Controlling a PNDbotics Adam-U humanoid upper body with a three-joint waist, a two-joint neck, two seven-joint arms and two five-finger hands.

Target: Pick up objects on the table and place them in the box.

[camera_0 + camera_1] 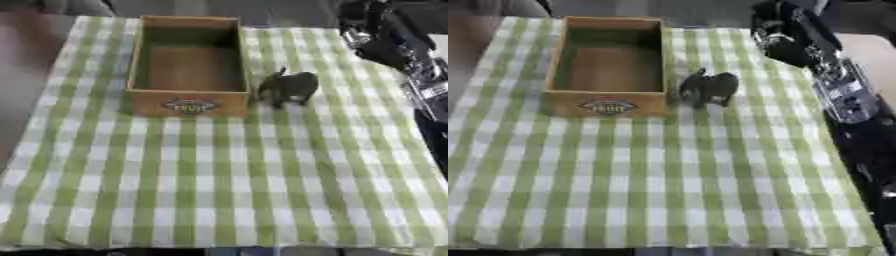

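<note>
A wooden box (188, 102) with a "FRUIT" label on its front wall stands at the back middle of the table, and its inside shows nothing. A small dark grey animal figure (289, 88) stands on the cloth just right of the box's front right corner. My right arm runs up the right edge of both views. Its black right hand (785, 31) hovers at the back right, above and to the right of the figure and apart from it. The left hand does not show.
A green and white checked cloth (219, 175) covers the table, with its front edge near the bottom of the views. The silver and black forearm (842, 95) lies over the cloth's right side.
</note>
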